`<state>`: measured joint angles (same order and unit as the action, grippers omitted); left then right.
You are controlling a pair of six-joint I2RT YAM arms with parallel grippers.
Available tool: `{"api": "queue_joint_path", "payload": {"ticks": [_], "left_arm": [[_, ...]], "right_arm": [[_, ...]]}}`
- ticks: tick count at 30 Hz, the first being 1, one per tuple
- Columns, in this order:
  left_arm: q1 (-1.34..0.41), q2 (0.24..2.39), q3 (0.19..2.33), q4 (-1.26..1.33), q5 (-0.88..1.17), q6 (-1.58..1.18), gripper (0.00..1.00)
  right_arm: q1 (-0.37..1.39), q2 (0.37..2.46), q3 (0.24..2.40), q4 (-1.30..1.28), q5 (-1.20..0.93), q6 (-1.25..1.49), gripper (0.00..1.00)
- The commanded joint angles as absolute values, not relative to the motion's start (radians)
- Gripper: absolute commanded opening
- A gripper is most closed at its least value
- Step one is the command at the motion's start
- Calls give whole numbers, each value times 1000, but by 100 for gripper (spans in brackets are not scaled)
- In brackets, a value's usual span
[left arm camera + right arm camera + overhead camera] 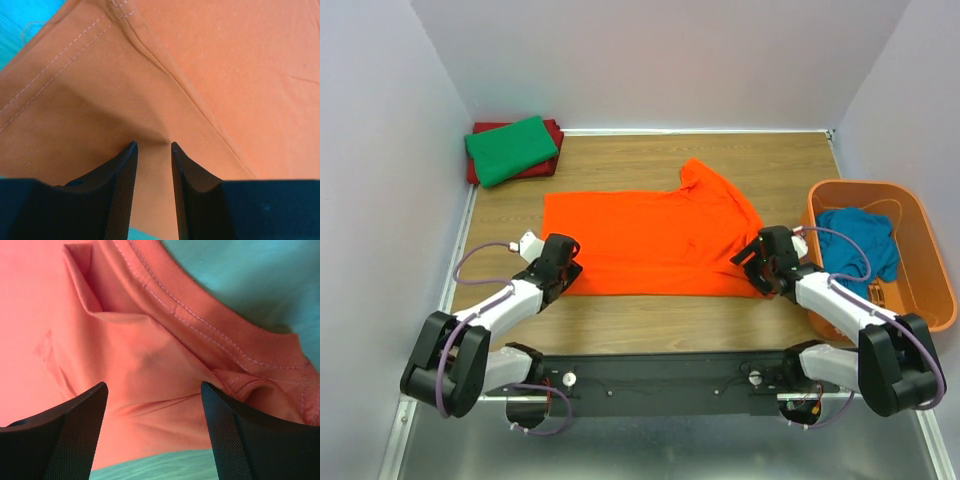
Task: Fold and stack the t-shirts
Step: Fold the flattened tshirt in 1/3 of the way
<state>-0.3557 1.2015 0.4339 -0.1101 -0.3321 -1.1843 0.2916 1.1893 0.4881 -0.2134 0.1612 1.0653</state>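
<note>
At ten o'clock in the top view, the folded green cloth t-shirt (512,148) covers most of the dark red cloth t-shirt (554,135) beneath it. At three o'clock, the teal blue cloth t-shirt (860,240) lies partly hidden behind the wall of the rigid orange plastic basket (932,270). The left gripper (566,264) hides a near corner of the bright orange cloth t-shirt (650,240). We cannot tell whether its jaws pinch cloth.

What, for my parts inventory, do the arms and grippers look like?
The left arm and right arm have white links, black joints and looping purple cables. The left gripper and right gripper each have two black tapered fingers with textured faces.
</note>
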Motion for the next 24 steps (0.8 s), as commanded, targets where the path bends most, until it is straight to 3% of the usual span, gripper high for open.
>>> {"api": "queue_joint_path", "payload": {"ticks": [1,9,18,24], "left_arm": [[-406,1152,411,-187,-336,-1233,41],[-416,1052,425,-259,-328,-1201,41],[-399,1084,724,-276,-371,-898,52],[-327,1156,862,-197,-237,-677,52]], "right_arm": [[261,1160,460,-406,229,1071,82],[248,1104,559,-451,216,971,84],[323,1324,873,-446,176,692,81],[448,1535,1005,-446,253,650,50]]}}
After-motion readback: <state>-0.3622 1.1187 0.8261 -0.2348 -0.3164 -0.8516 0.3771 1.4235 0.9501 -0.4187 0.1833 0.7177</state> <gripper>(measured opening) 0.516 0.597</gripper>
